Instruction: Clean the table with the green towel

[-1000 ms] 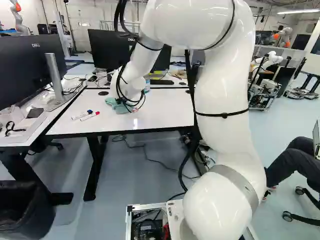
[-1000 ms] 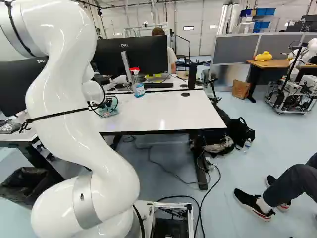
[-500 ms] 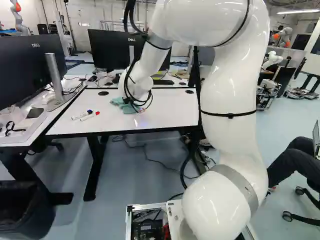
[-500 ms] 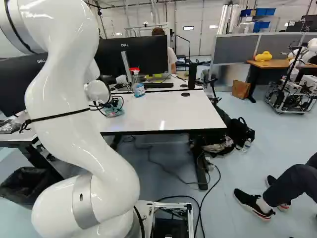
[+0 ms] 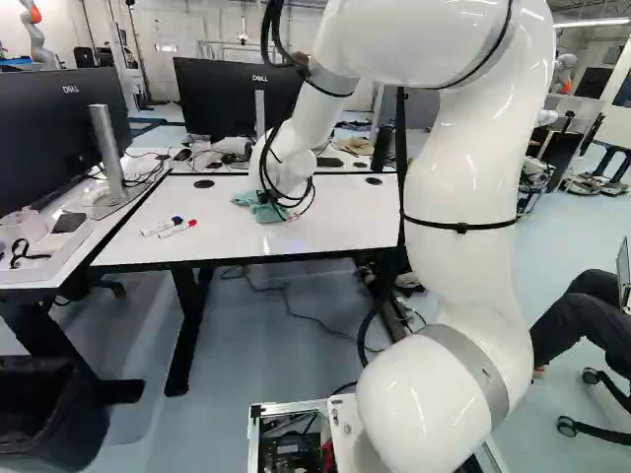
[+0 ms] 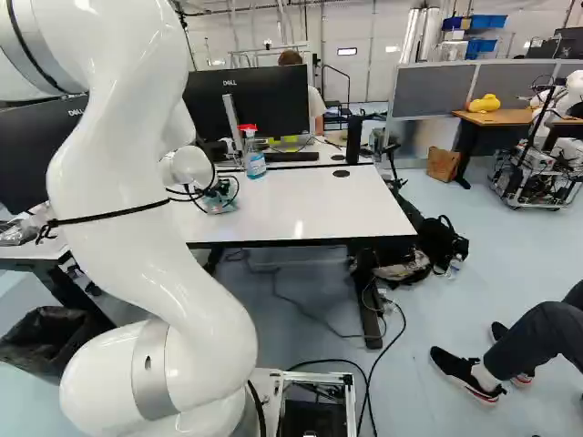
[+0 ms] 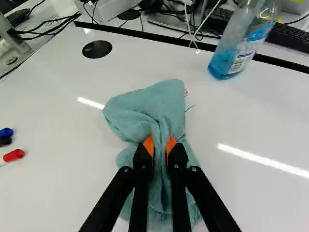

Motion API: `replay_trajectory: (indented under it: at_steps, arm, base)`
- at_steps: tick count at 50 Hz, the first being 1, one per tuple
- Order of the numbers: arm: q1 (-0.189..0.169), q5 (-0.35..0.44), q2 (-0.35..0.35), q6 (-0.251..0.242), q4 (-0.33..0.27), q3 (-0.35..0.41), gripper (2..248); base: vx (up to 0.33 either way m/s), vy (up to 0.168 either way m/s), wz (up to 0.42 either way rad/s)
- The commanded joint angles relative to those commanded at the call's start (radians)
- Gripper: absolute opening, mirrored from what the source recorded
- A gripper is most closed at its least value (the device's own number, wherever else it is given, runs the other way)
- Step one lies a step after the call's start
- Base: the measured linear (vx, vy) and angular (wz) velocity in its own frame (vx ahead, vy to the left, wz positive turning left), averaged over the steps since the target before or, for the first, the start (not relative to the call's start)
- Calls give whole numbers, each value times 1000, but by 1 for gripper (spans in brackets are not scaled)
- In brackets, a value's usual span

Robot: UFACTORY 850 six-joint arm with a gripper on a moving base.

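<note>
Judge the wiping to be partway along, with some work left. Find the green towel (image 7: 145, 107) clamped in the claw (image 7: 159, 144), bunched tightly between both orange pads (image 7: 148, 146) and draped in loose folds onto the white counter (image 5: 345, 225), around the middle of its surface. Count as done: taking a sound hold of the cloth and bringing it down to the work. Count as unfinished: clearing the small red and blue marks (image 7: 187, 93), visible on the white just past the towel's right edge and probably marker ink. Impossible to tell the amount of ink already rubbed away, or to see beneath the folds. To finish, probably draw the towel right across those marks, press lightly, then lift and check for smears. Keep clear of the capped markers (image 5: 163, 228), lying well apart on the left, and of the spray bottle (image 7: 241, 46), standing towards the far edge, to the right of the towel; likely to roll or topple on too wide a sweep. Watch also for the cloth bunching further under the claw, and so missing the ink at the right. Leave releasing the towel until after that check.
</note>
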Motion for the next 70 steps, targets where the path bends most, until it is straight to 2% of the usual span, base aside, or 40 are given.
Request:
replay_trajectory:
  at_steps: [26, 37, 54, 70]
  arm:
    - [-81, 0, -37, 0, 0, -46, 48]
    - [-105, 0, -70, 0, 0, -88, 48]
    - [-113, 0, -140, 0, 0, -179, 48]
    - [-92, 0, -197, 0, 0, -256, 48]
  base:
    - [0, 0, 0]
    - [0, 0, 0]
    - [0, 0, 0]
    - [0, 0, 0]
